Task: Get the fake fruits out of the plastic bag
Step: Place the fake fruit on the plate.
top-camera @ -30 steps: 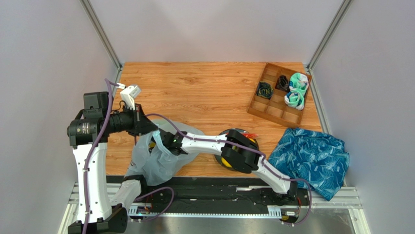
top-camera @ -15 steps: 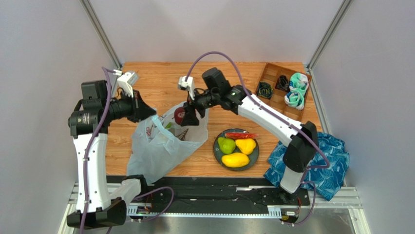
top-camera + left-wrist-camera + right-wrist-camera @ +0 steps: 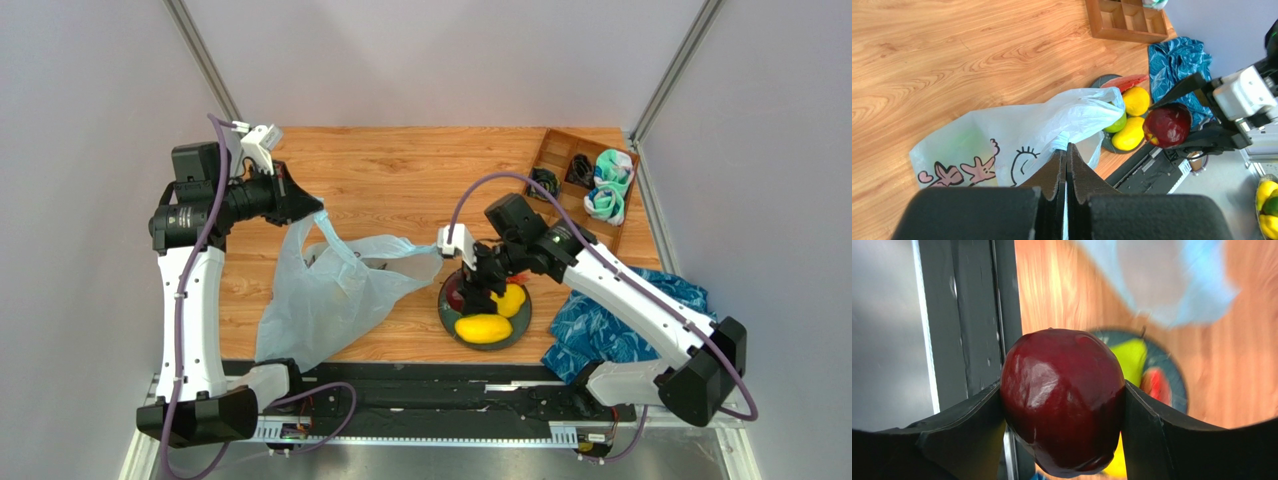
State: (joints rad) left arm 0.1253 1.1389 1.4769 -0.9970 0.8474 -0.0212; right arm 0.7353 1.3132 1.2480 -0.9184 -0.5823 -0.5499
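The plastic bag lies on the wooden table, pale and crinkly, with a pink cartoon print. My left gripper is shut on the bag's handle and holds it up. My right gripper is shut on the dark red apple, just above the left side of the dark plate. On the plate lie a yellow mango, a lemon, a green pear and a watermelon slice. The bag's inside is mostly hidden.
A wooden compartment tray with rolled socks stands at the back right. A blue patterned cloth lies at the right near edge. The black rail runs along the near edge.
My right gripper has lifted the apple out of the bag and carried it right and nearer, to over the plate. The bag's mouth has sagged. My left gripper still holds the handle.
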